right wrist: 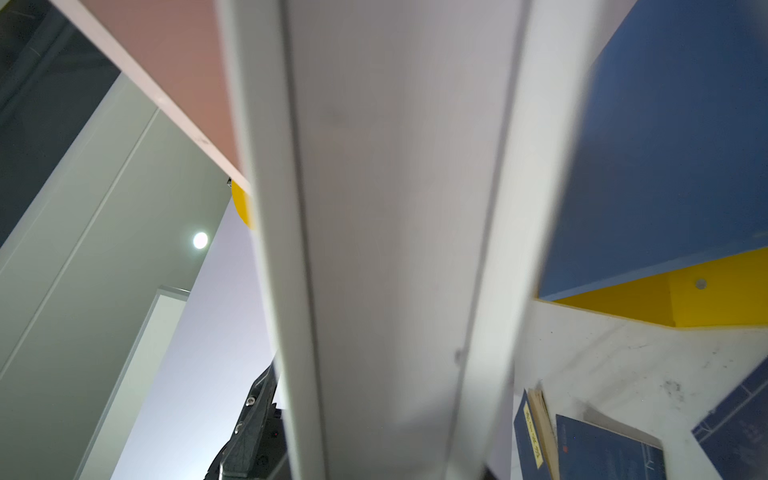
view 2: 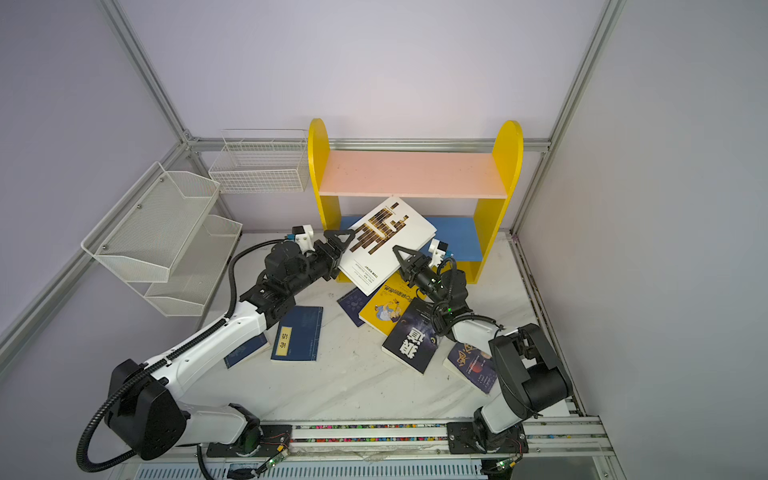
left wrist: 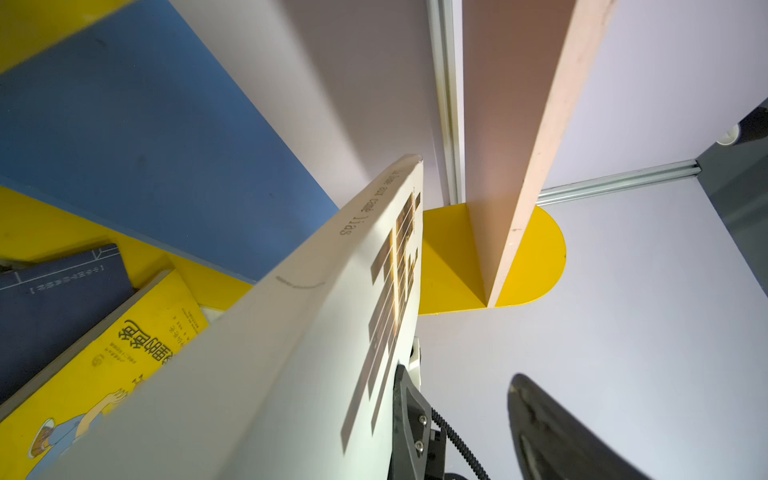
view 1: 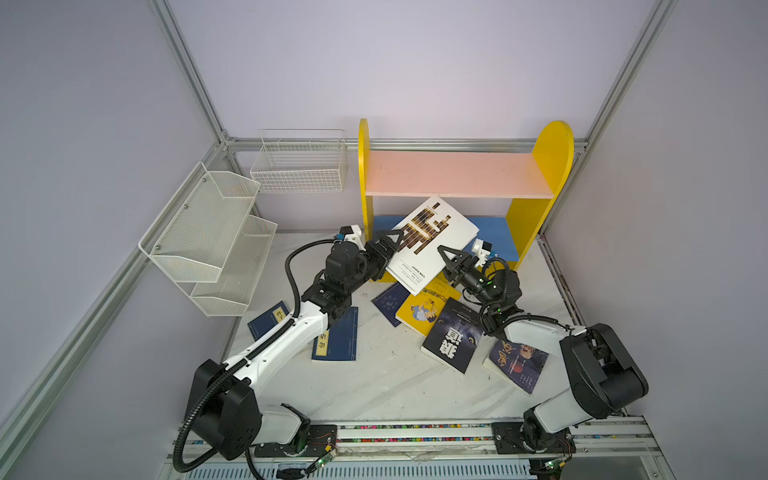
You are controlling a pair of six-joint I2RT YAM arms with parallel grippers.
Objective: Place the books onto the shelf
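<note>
The large white book (view 1: 432,241) (view 2: 386,245) hangs tilted in front of the shelf's (view 1: 548,166) blue lower board (view 1: 498,237), under the pink board (view 1: 449,174). My right gripper (view 1: 446,259) is closing on its right edge, and one finger (right wrist: 253,407) presses the cover. At the book's left edge my left gripper (view 1: 395,249) stands open, its visible finger (left wrist: 536,415) well off the cover. On the table lie a labelled navy book (view 1: 336,340), a navy one (view 1: 266,322) under the left arm, a small navy one (view 1: 390,303), a yellow one (view 1: 424,311) and two dark illustrated ones (view 1: 453,334) (view 1: 517,365).
A white mesh tiered rack (view 1: 208,241) hangs on the left wall. A white wire basket (view 1: 299,162) hangs at the back, left of the shelf. Aluminium frame rails run along the table's edges and corners.
</note>
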